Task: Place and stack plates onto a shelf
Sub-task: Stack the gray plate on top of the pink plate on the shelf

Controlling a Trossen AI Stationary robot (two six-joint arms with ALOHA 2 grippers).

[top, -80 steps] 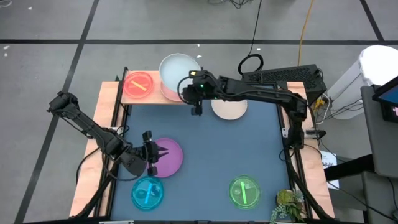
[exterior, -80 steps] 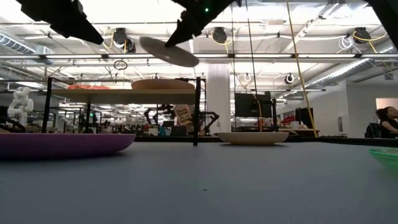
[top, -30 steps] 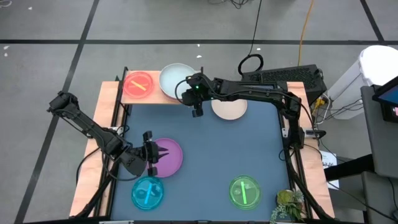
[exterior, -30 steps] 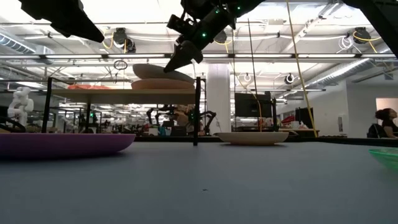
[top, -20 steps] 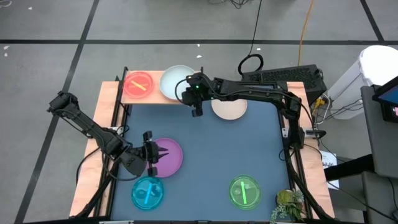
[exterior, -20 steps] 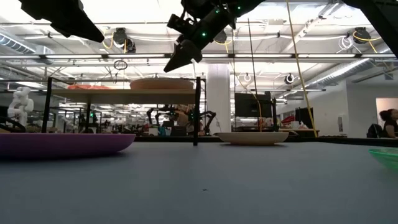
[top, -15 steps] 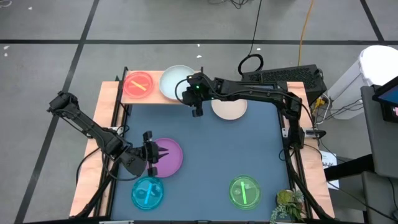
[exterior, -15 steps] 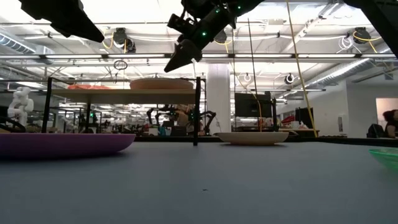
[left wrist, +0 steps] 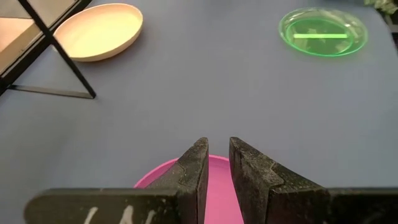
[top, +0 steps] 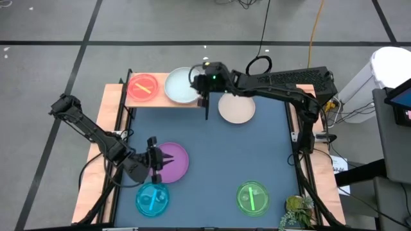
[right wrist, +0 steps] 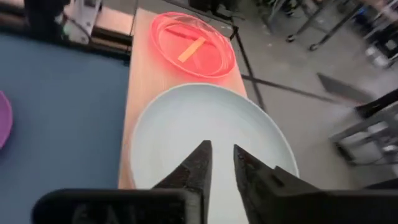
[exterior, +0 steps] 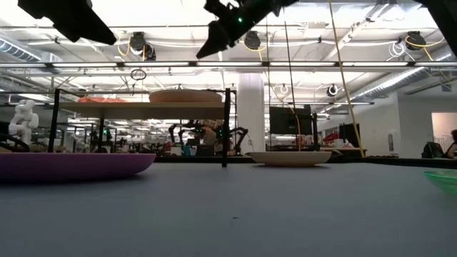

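Note:
The shelf [top: 164, 104] stands at the table's far left, its black legs [exterior: 226, 128] on the blue mat. A translucent red-pink plate [top: 142, 86] and a pale white plate [top: 180, 85] lie on it. The low view shows a low tan-edged stack [exterior: 186, 96] there. My right gripper [right wrist: 222, 152] hangs above the white plate [right wrist: 205, 130], narrowly open and clear of it [exterior: 201, 52]. My left gripper [left wrist: 216, 144] hovers narrowly open over the left rim of the purple plate [top: 174, 160], which rests flat on the mat [exterior: 71, 165]. A cream plate [top: 236, 109] sits on the mat right of the shelf.
A cyan plate [top: 153, 199] lies near the front left and a green plate [top: 252, 197] near the front right. A small plant [top: 297, 212] stands at the near right corner. Wooden strips [top: 90, 173] run along the table's sides. The mat's middle [top: 237, 154] is bare.
My right gripper has let go of the pale white plate, which has dropped from a tilt to lie flat on the stack on the shelf. The gripper has then moved a little toward the table's far side.

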